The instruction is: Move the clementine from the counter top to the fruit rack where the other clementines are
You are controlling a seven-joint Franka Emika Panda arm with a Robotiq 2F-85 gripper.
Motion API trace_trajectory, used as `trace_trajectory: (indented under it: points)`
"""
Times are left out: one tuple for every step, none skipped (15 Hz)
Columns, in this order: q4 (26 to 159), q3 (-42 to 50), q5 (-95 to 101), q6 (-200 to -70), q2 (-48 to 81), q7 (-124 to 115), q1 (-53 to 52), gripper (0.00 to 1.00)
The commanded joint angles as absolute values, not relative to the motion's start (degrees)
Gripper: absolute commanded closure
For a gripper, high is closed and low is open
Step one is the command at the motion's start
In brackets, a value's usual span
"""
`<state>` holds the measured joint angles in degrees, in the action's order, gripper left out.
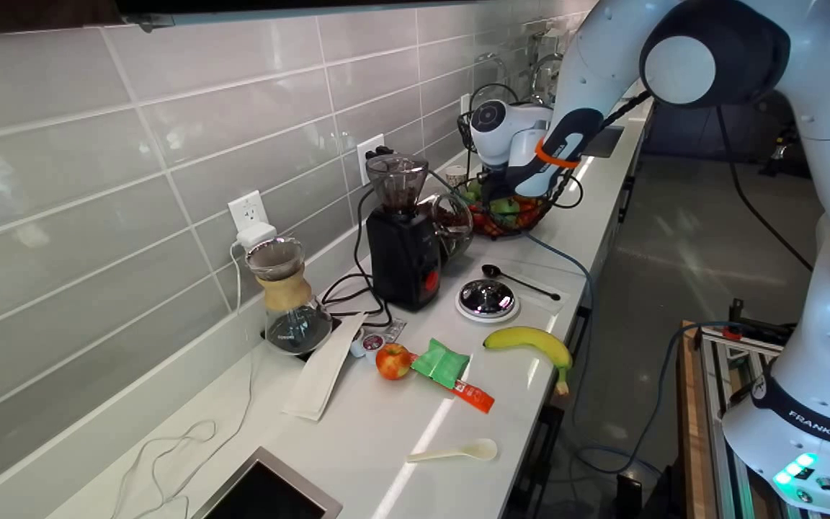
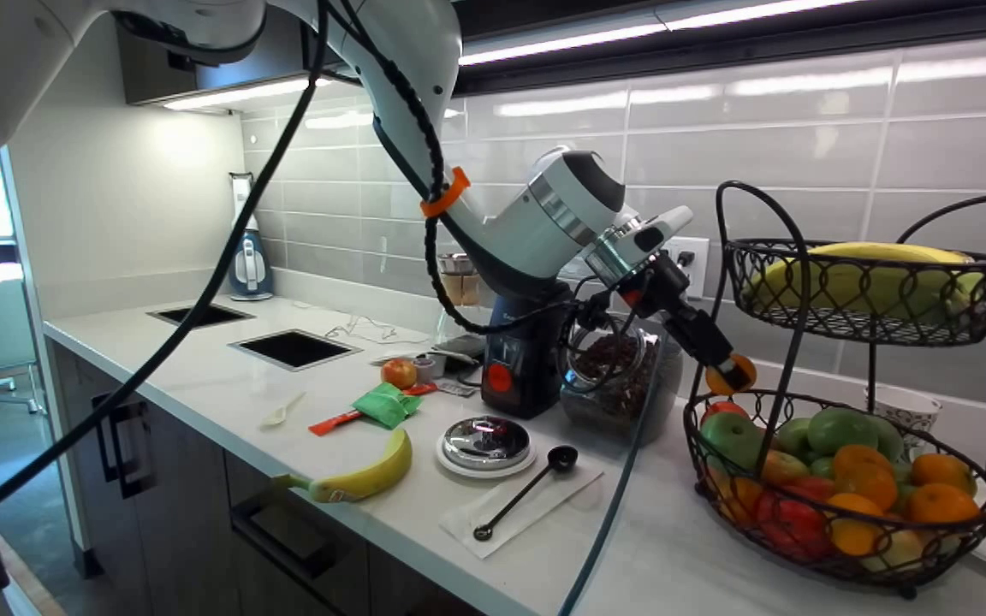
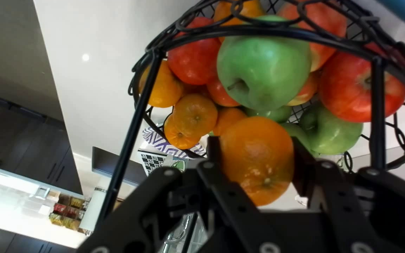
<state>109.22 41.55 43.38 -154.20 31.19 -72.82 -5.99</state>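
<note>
Clementine (image 3: 257,160), just one, is clamped in the gripper (image 3: 256,147) near the two-tiered fruit rack (image 2: 872,329).

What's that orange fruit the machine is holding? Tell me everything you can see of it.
The clementine looks round and unpeeled, its orange skin slightly shiny, with a small pale spot that may be the stem end. The hand grips it from two opposite sides. In an exterior view it shows at the fruit rack, just above the lower tier's rim; whether it touches the rim, I can't tell.
</note>
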Motion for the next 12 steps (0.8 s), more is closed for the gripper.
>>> trace_trajectory:
  points:
    - [107.27, 40.63, 45.31, -151.67, 31.78, -75.22, -4.87, 0.77]
    - [106.93, 40.68, 45.79, -153.27, 32.24, -76.23, -4.46, 0.77]
    - [106.83, 40.32, 45.79, -153.88, 32.34, -76.14, -3.93, 0.77]
    - [106.71, 39.93, 45.78, -153.67, 32.39, -75.79, -3.50, 0.77]
    - [106.59, 39.91, 46.17, -153.73, 32.58, -76.16, -3.33, 0.77]
    - [106.47, 39.68, 46.52, -153.84, 32.72, -76.25, -2.99, 0.77]
    - [106.47, 39.46, 46.86, -153.85, 32.77, -76.16, -2.68, 0.77]
    - [106.34, 39.19, 47.11, -153.68, 32.88, -76.24, -2.42, 0.77]
    - [106.01, 39.11, 47.46, -153.21, 33.18, -76.46, -2.27, 0.77]
    - [105.57, 39.33, 48.07, -152.87, 33.66, -77.15, -2.32, 0.77]
    - [105.10, 39.97, 49.19, -153.46, 34.36, -78.58, -2.50, 0.77]
    - [104.92, 40.02, 50.08, -153.73, 34.67, -79.31, -2.33, 0.77]
